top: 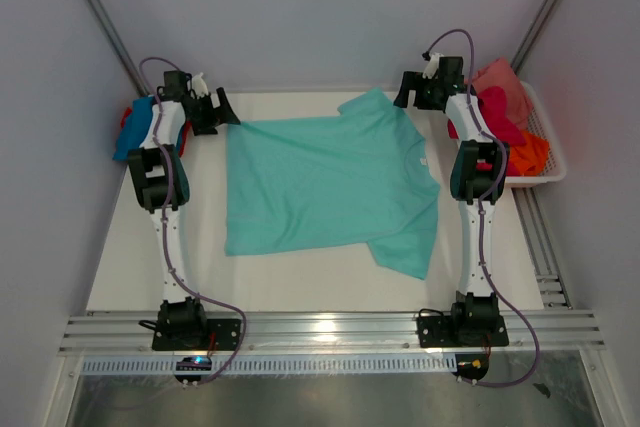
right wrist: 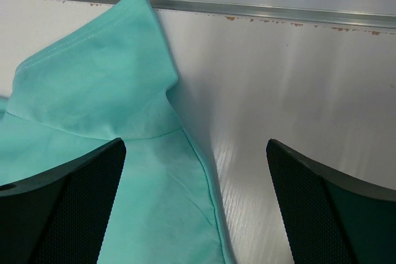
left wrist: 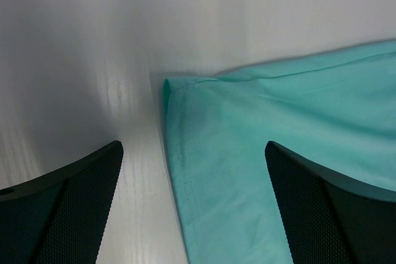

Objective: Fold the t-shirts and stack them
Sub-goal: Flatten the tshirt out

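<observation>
A large mint-teal t-shirt [top: 330, 182] lies spread flat on the white table [top: 130, 267], one sleeve at the far edge and one toward the near right. My left gripper [top: 218, 115] hovers open at the shirt's far-left corner. In the left wrist view, the hemmed corner [left wrist: 247, 153] lies under the gap of the left gripper [left wrist: 193, 148], touching neither finger. My right gripper [top: 415, 95] stands open by the far sleeve. In the right wrist view, the shirt's shoulder edge by the sleeve [right wrist: 93, 78] runs under the gap of the right gripper [right wrist: 195, 145].
A blue t-shirt [top: 135, 135] and a red one [top: 127, 115] lie bunched at the table's left edge beside the left arm. A white mesh basket [top: 553, 147] at the right holds salmon pink [top: 500, 82], magenta [top: 500, 122] and orange [top: 528, 155] t-shirts. Grey walls close in on three sides.
</observation>
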